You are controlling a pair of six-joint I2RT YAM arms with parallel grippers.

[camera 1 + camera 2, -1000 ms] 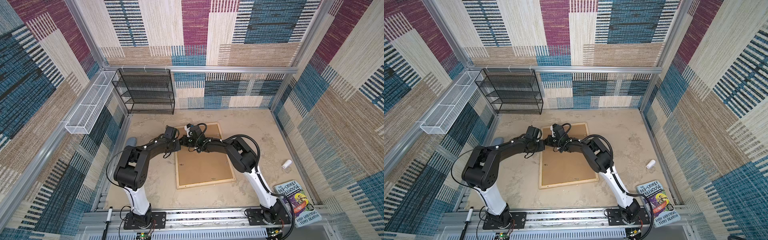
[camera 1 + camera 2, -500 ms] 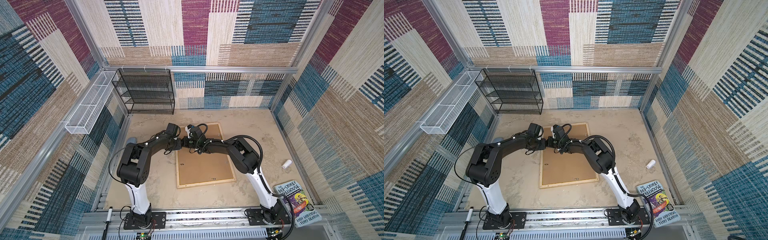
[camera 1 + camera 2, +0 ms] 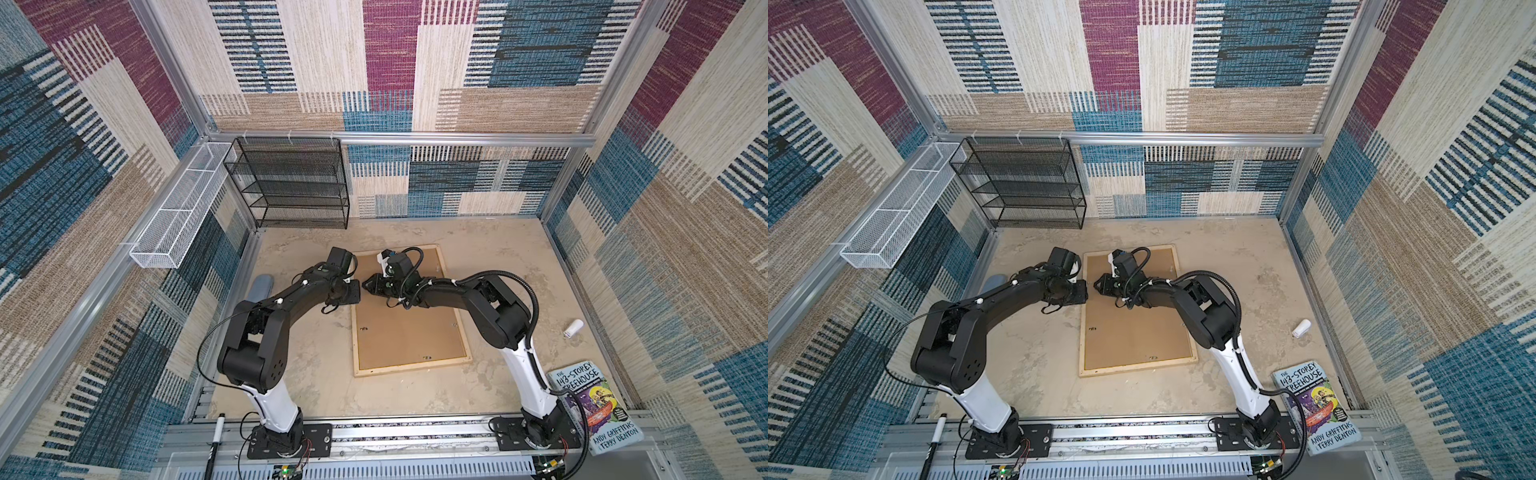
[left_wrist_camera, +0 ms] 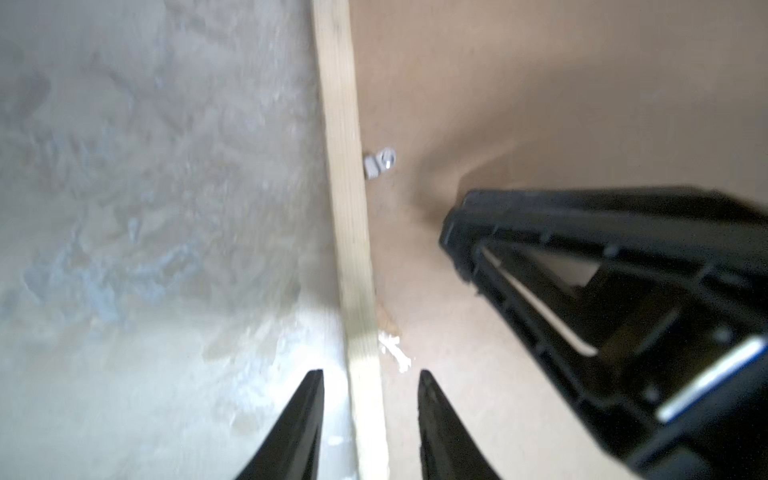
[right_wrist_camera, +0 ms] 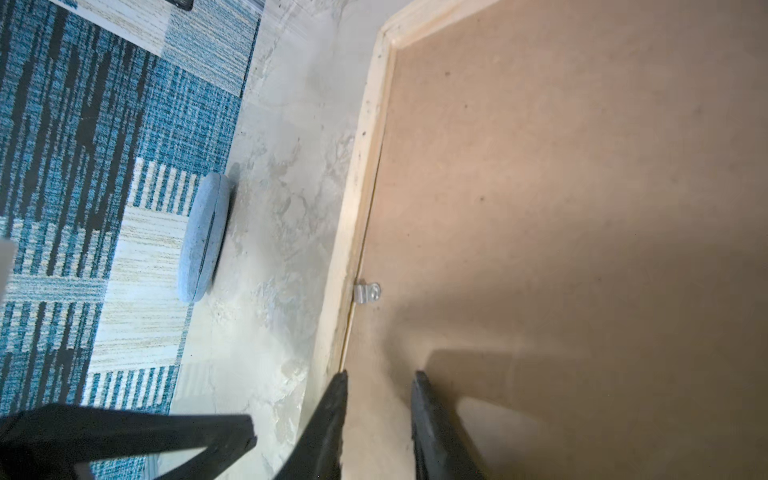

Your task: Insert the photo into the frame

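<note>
The frame (image 3: 413, 366) lies flat, back up, in the middle of the table (image 3: 498, 266), with the brown backing board (image 3: 407, 328) filling it. The left gripper (image 4: 370, 374) is at its left rail, jaws apart astride the wood strip (gaps on both sides, no pinch). The right gripper (image 5: 380, 376) is just inside that rail, over the board, jaws apart and empty. Anything under the board is hidden.

Bright even light, soft shadows, wrist blur
</note>
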